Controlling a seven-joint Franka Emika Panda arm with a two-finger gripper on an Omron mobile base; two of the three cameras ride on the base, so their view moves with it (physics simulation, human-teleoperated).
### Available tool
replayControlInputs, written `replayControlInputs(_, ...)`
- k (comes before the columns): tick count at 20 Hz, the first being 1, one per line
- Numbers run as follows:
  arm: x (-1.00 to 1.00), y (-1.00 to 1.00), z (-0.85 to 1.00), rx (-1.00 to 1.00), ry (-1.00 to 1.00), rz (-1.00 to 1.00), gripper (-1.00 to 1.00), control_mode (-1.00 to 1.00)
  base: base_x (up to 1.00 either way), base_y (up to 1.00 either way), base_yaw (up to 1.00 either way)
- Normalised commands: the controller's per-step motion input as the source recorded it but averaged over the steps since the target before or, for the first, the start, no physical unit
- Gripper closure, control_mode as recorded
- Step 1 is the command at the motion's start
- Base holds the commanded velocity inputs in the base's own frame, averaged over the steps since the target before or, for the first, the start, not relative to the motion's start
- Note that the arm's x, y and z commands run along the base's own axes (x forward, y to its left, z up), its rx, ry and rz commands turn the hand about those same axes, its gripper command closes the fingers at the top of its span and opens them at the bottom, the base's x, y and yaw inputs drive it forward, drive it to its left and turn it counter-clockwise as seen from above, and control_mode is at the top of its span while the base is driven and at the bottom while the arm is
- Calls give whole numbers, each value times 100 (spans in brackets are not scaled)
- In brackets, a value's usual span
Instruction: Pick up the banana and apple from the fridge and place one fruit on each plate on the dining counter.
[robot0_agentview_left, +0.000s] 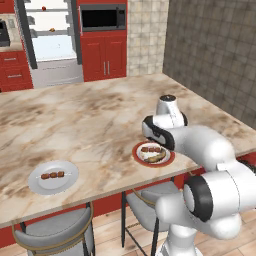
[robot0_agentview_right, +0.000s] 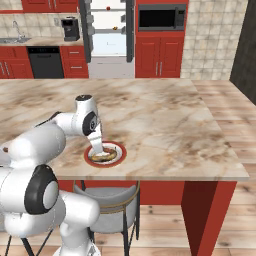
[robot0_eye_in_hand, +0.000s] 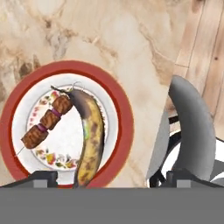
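The banana (robot0_eye_in_hand: 89, 146) lies on the red-rimmed plate (robot0_eye_in_hand: 124, 127) near the dining counter's (robot0_agentview_left: 90, 115) front edge, beside a brown skewer (robot0_eye_in_hand: 46, 122). Its long axis runs straight away from the gripper (robot0_eye_in_hand: 111, 177), directly below it. The fingertips (robot0_eye_in_hand: 43, 177) stand wide apart, clear of the fruit; the apple (robot0_agentview_right: 108, 8) sits in the open fridge (robot0_agentview_right: 107, 45).

Even, bright rendered light; faint shadows; hand view perhaps slightly soft.

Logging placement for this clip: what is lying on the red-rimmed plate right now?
On the round white plate with the wide red rim lie a brown-spotted yellow banana and a skewer of brown food pieces, side by side. The banana's lower end is cut off at the frame's bottom.
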Motion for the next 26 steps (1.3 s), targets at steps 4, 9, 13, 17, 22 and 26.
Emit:
replayControlInputs(4,-72,0,100,13,2,30,-100,-100,0,0,0)
replayControlInputs(9,-86,-5,92,1,0,41,-100,-100,0,0,0)
replayControlInputs(13,-100,0,52,-16,0,51,-100,-100,0,0,0)
replayControlInputs(17,-100,0,17,-19,-6,54,-100,-100,0,0,0)
replayControlInputs(22,-72,0,-1,-13,-4,34,-100,-100,0,0,0)
replayControlInputs(26,-11,0,0,0,0,1,-100,-100,0,0,0)
